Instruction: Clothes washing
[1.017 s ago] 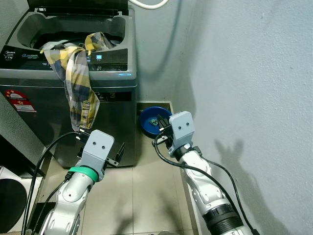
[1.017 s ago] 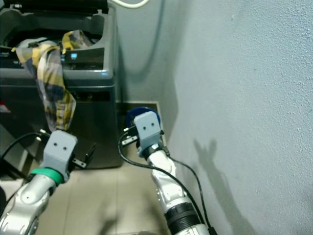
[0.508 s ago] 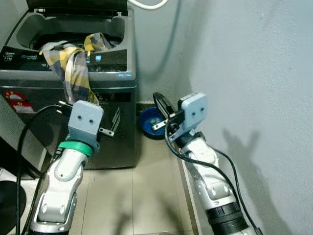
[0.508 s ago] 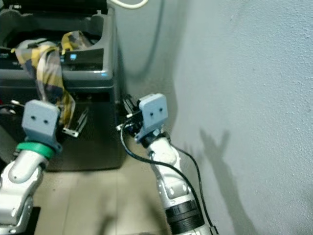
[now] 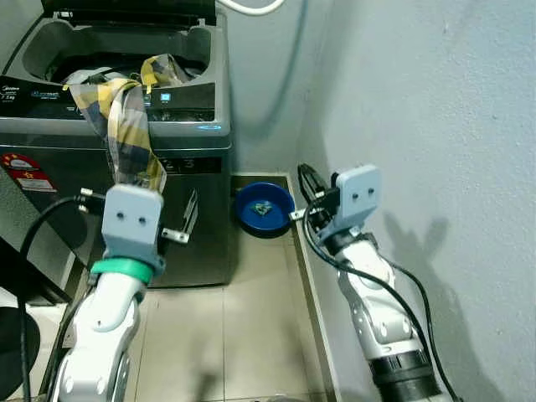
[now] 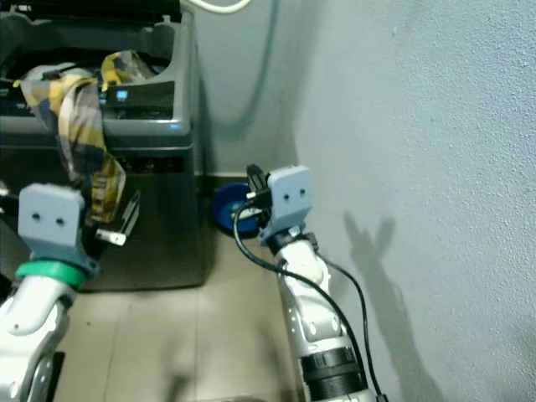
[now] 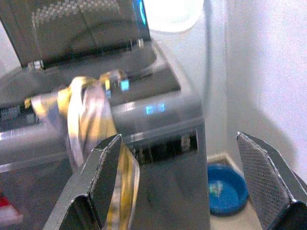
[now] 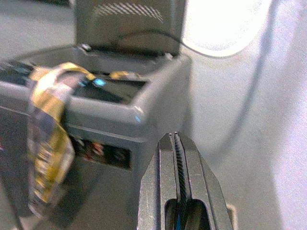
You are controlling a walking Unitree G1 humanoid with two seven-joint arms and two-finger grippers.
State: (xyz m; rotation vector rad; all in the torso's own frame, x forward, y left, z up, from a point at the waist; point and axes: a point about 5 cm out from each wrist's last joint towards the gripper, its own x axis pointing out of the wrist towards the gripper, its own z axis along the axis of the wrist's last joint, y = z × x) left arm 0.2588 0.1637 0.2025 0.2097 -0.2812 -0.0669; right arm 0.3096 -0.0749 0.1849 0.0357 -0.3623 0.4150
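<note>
Step in hand, by my judgement: loading. Your top-loading washing machine [image 5: 167, 126] stands with its lid up, and the yellow-and-grey plaid garment [image 5: 126, 126] is only half in, draped over the front rim and hanging down across the control panel.

Left gripper [image 5: 186, 219]: raised in front of the machine just below the garment's hanging end, fingers spread wide, holding nothing.

Right gripper [image 5: 308, 186]: up beside the wall, above the blue bowl [image 5: 264, 209] on the floor, fingers pressed together and empty.

Next move calls for: bringing your left gripper onto the dangling cloth, closing on it, lifting it over the rim into the drum (mind the panel buttons).

Writing: a red sticker [image 5: 21, 166] and a brand mark on the panel, both too small to read.
</note>
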